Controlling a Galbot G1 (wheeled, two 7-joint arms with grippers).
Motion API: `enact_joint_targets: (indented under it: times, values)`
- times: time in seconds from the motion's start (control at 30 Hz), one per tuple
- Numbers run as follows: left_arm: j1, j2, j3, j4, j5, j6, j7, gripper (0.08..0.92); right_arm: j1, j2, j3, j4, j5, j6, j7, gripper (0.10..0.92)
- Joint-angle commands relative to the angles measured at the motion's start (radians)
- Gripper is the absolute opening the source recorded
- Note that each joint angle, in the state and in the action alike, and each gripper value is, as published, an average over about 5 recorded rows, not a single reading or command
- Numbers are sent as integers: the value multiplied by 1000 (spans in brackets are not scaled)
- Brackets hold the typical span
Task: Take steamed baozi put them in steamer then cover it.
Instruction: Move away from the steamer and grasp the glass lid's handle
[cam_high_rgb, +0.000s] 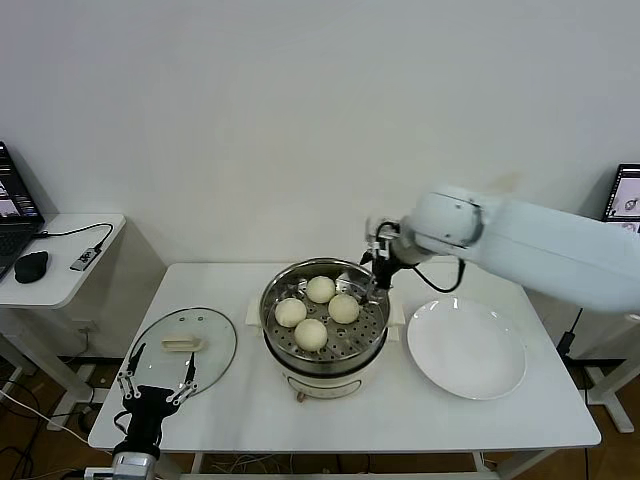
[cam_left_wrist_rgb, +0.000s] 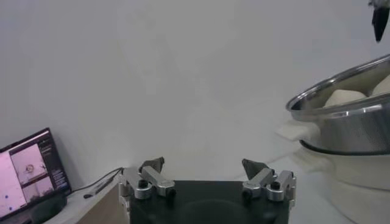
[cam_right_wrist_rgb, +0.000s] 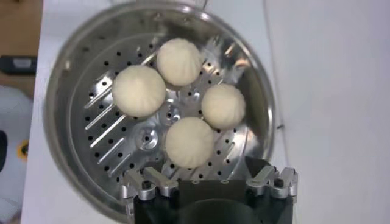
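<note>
Several off-white baozi (cam_high_rgb: 311, 334) (cam_right_wrist_rgb: 190, 142) lie together on the perforated floor of the steel steamer (cam_high_rgb: 267, 314) (cam_right_wrist_rgb: 100, 143), which sits on its cream pot base at the table's middle. My right gripper (cam_high_rgb: 378, 268) (cam_right_wrist_rgb: 207, 173) hovers open just above the steamer's back right rim, with nothing between its fingers. The glass cover (cam_high_rgb: 215, 345) with its cream handle lies flat on the table left of the steamer. My left gripper (cam_high_rgb: 158, 385) (cam_left_wrist_rgb: 203, 164) stands open and empty at the front left, just in front of the cover. The left wrist view shows the steamer (cam_left_wrist_rgb: 341, 119) from the side.
An empty white plate (cam_high_rgb: 466, 347) lies right of the steamer. A side table with a laptop (cam_high_rgb: 15, 205) (cam_left_wrist_rgb: 30, 173) and a mouse (cam_high_rgb: 31, 266) stands to the far left. A white wall is close behind the table.
</note>
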Motion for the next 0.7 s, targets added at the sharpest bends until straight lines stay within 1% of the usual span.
enact_joint_targets:
  times: [0.03,0.17,0.23,0.3,0.4,0.5,0.6,0.7]
  values:
    - [-3,-3,6,6,5,-1,-1,823,-425,-368,409,266,56,192,355,823]
    - [-5,-7,11,10,11,-2,-1,823,-904,-416,873,294,6,305,430,823]
    - [-7,-10,13,13,14,-2,-1,823,-1153,-394,1118,304,-38,355,457,823]
    - [-9,-13,16,19,18,-4,-2,823,-1381,-337,1349,312,-95,399,475,823]
    - [-11,-16,20,29,23,-11,-5,823,-1619,-189,1589,308,-227,481,475,823]
    - [-14,-21,25,37,28,-22,-9,823,-1743,-3,1743,297,-348,571,449,823]
    - [-19,-26,34,48,34,-35,-14,823,-1818,166,1865,298,-420,648,413,823]
    - [-24,-31,46,57,38,-52,-17,823,-1863,319,1942,309,-460,698,376,823]
